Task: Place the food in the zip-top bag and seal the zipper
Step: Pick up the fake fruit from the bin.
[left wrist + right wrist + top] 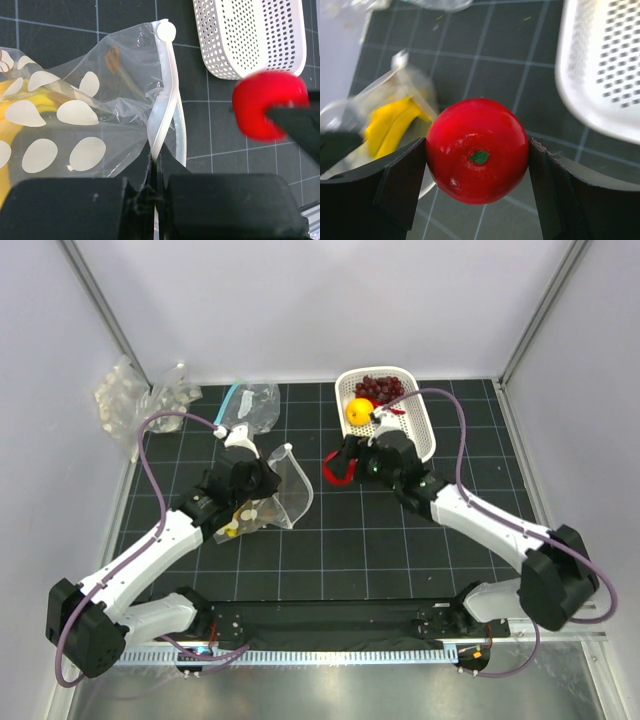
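My left gripper [262,478] [157,156] is shut on the pale zipper [165,95] at the rim of the clear zip-top bag [285,490] [100,85] and holds its mouth up. A yellow banana [238,523] [17,102] [395,125] lies inside the bag. My right gripper [345,465] [477,152] is shut on the round red fruit [333,473] [477,132] [267,105], just right of the bag's mouth [405,80]. The round yellow fruit [359,411], the purple grapes [380,388] and the red chili [397,410] lie in the white basket [425,435].
The basket [250,40] [600,70] stands at the back right, close behind my right gripper. A clear bag with a teal strip [250,405] lies at the back, and bumpy clear packs [125,395] lie in the back left corner.
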